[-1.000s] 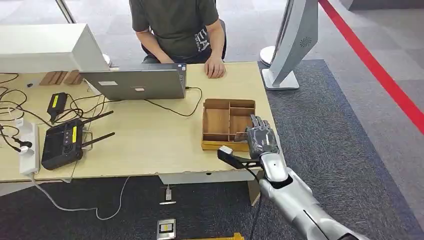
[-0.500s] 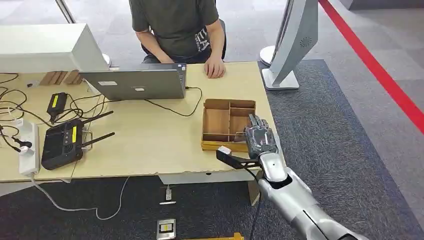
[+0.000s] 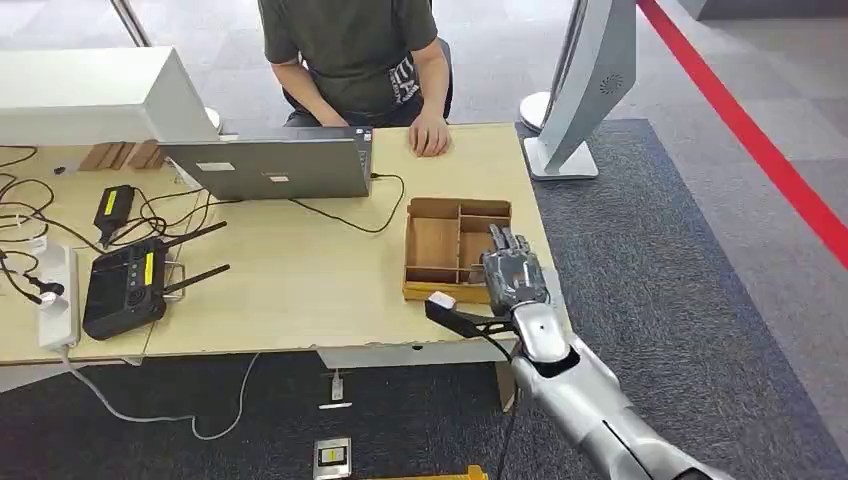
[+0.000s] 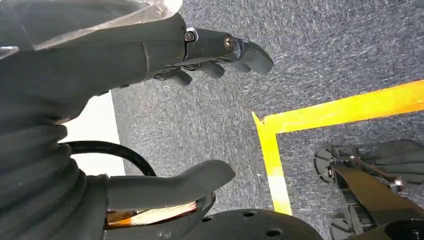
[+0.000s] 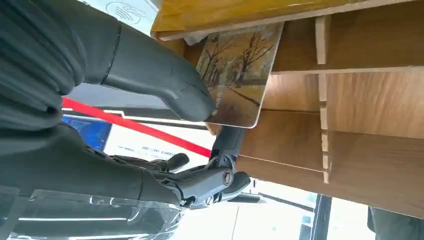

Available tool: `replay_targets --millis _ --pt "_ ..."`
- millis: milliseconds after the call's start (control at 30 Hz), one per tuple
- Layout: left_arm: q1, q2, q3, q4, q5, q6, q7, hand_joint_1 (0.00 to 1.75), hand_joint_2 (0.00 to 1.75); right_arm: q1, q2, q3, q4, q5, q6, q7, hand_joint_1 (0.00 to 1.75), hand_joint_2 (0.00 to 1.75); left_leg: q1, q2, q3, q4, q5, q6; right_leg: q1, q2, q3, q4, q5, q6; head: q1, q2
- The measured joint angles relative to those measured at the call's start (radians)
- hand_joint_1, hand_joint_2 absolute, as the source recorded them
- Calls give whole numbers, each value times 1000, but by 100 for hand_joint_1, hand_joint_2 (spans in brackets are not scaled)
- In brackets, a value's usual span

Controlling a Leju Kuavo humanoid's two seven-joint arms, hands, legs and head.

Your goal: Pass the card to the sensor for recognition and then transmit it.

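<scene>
Head view, table (image 3: 300,290): I am looking down on a pale wooden table with a person (image 3: 355,50) sitting at the far side, one hand resting on the tabletop.
Laptop (image 3: 270,165): it is sitting open near the far edge, its grey lid facing me, with a black cable trailing from it toward the tray.
Right arm: the silver arm is coming in from below on my right and reaching over the table's near right corner.
Wooden divided tray (image 3: 455,245): it is lying flat near the table's right edge, split into several compartments.
Black router (image 3: 125,285): it is lying at the left with its antennas pointing toward the middle of the table, beside a white power strip (image 3: 58,300).
Right hand (image 3: 512,275): it is hovering over the tray's near right compartments; in the right wrist view the thumb (image 5: 165,82) is pressing on the card's face and a darker finger is showing behind it, so I am reading it as pinching the card.
Left hand (image 4: 150,100): it is hanging over dark carpet crossed by a yellow floor line (image 4: 320,112), fingers apart, holding nothing.
Card (image 5: 237,75): printed with bare trees along a path, it is standing tilted inside a tray compartment, against a wooden divider.
</scene>
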Motion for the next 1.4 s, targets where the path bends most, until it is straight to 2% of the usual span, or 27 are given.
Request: replay_targets --millis 33,67,100,133,300,567,600,1400 --pt "0 0 0 0 1 0 0 0 175 0 1 1 0 0 0 -2 164 175 0 0 0 0 0 0 0 0 0 0 0 0 0 0" --pt "0 0 0 0 1 0 0 0 175 0 2 1 0 0 0 -3 0 175 0 0 0 0 0 0 0 0 0 0 0 0 0 0" --pt "0 0 0 0 2 0 0 0 175 0 3 2 0 0 1 -4 0 175 0 0 0 0 0 0 0 0 0 0 0 0 0 0" --pt "0 0 0 0 2 0 0 0 175 0 5 2 0 -2 1 -5 0 0 0 0 0 0 0 0 0 0 0 0 0 0 0 0" --pt "0 0 0 0 3 2 -1 0 175 0 8 6 3 -26 -26 -33 0 0 0 0 0 0 0 0 0 0 0 0 0 0 0 0" --pt "0 0 0 0 3 6 -2 0 175 -2 10 10 12 -27 -39 -34 0 0 0 0 0 0 0 0 0 0 0 0 0 0 0 0" --pt "0 0 0 0 3 6 -2 0 175 -2 10 10 12 -26 -39 -33 0 175 0 0 0 0 0 0 0 0 0 0 0 0 0 0" --pt "0 0 0 0 -18 4 -2 0 175 3 -21 7 2 -6 -29 18 0 175 0 0 0 0 0 0 0 0 0 0 0 0 0 0"
